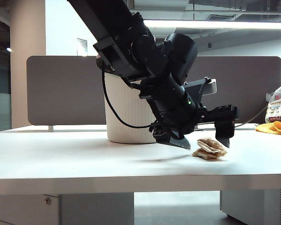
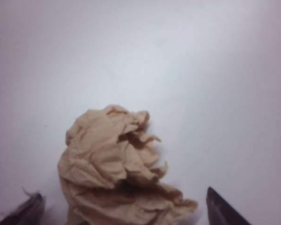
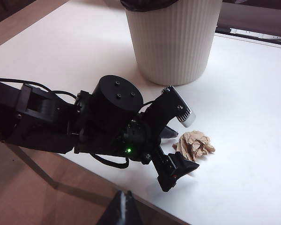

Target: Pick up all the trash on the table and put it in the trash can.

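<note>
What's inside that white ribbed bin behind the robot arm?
Only the trash can and the black bag liner at its rim show. Its inside is out of view. One paper wad lies outside, on the table.

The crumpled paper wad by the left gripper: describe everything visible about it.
The paper wad is a tan-brown, tightly crumpled sheet with deep folds and ragged edges. It lies on the white table, in front of and apart from the white ribbed trash can. The left gripper is open with a finger on each side of it. Whether a finger touches it cannot be told. It is the only wad in view.
</note>
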### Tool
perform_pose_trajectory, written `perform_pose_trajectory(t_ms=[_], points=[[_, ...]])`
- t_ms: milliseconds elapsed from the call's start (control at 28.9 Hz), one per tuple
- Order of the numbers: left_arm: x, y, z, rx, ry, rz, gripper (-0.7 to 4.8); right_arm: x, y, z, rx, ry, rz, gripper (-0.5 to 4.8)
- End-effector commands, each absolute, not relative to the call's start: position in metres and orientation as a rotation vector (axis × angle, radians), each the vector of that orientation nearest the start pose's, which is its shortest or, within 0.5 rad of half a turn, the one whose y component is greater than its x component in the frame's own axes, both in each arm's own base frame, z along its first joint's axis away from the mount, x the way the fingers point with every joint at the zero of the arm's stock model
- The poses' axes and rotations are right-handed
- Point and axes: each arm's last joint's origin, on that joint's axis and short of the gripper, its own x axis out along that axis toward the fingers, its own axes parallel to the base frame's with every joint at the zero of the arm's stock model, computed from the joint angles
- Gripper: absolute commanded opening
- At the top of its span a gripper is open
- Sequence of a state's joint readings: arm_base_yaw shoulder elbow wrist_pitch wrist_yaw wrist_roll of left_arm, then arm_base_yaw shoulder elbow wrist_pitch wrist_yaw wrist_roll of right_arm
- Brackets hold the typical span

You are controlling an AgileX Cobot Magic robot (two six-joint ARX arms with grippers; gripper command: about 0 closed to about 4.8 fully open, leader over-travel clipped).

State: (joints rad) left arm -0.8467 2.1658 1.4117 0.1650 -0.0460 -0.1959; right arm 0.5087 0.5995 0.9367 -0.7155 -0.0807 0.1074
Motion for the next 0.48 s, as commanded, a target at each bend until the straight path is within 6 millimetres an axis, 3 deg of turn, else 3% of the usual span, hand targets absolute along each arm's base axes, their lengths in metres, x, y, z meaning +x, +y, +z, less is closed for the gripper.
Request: perform_pose_trajectory(t_ms=[35,173,208,380,415,484], points=[[0.314,-0.3511,0.1421,0.073,0.604,-0.716,4.79,0.0889,0.0524,0.3571,0.021,0.383,0.57,-0.04],[0.3153,-0.3509,0.1396,0.07,0.605,-0.721,4.79,0.0889,0.0524,0.3571,0.021,0.383,0.569,-0.04],[0.3153,-0.3512,0.14,0.067,0.602,-0.727,4.39,0.0889,0.0524,0.3571,0.021,0.383,0.569,-0.04],[0.3155,-0.3531,0.1424,0.046,0.585,-0.769,0.48,0.0889,0.0524,0.3571,0.021,0.383,0.568,-0.04],[0.3156,-0.3532,0.1428,0.045,0.582,-0.77,0.09,0.089,0.0524,0.3571,0.021,0.383,0.568,-0.04],[0.3161,-0.3538,0.1446,0.037,0.565,-0.773,-0.06,0.089,0.0524,0.3572,0.021,0.382,0.568,-0.04]])
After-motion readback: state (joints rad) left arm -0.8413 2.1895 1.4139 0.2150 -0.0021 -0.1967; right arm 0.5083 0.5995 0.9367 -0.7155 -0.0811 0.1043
